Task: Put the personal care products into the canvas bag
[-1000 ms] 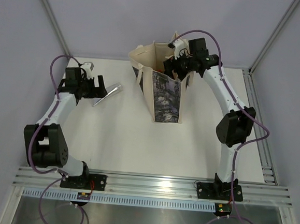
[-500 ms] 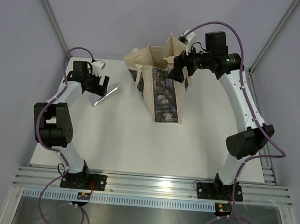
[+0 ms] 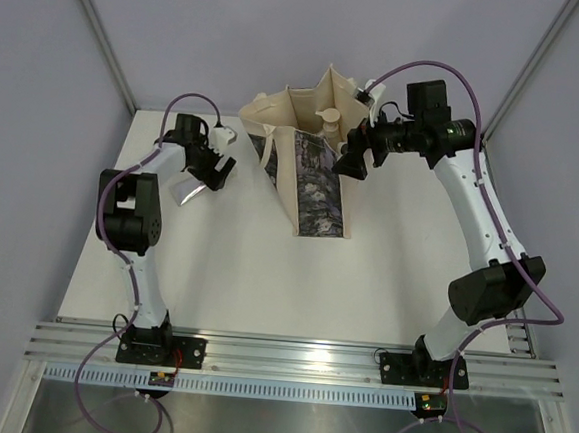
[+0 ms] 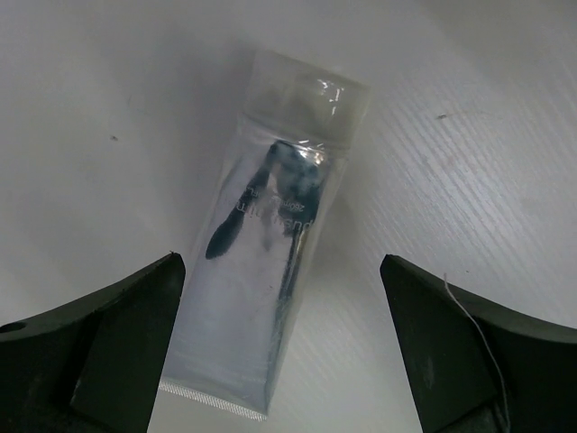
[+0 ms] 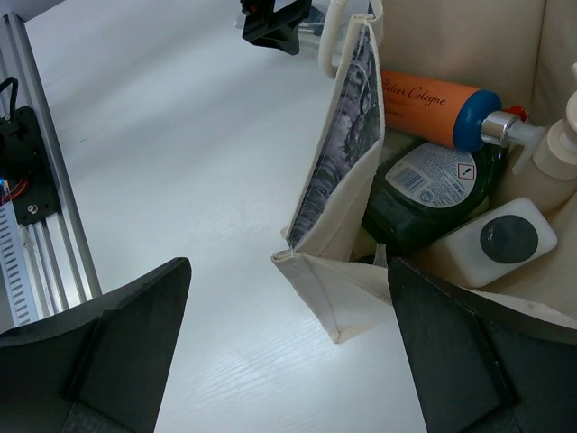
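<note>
Tube pickup looks like the step in hand. The silver tube lies flat on the table, well to the left of the canvas bag, and it seems to be the only product not yet inside. The left claw hovers directly over it, released, with one finger on either side of the tube's body and neither touching. That straddle suits a pinch across the narrow width, since so flat a tube gives little height to catch. Its crimped end points toward the wrist camera and its cap points away.

The right claw is likewise released and grasps nothing. It hangs just beside the bag's near right corner, outside the cloth. From there its camera looks into the open mouth: an orange bottle lies on its side above a dark green bottle, with a white grey-capped bottle and a pump bottle alongside. The bag stands upright and gaping, probably so the tube can be dropped in from above.
</note>
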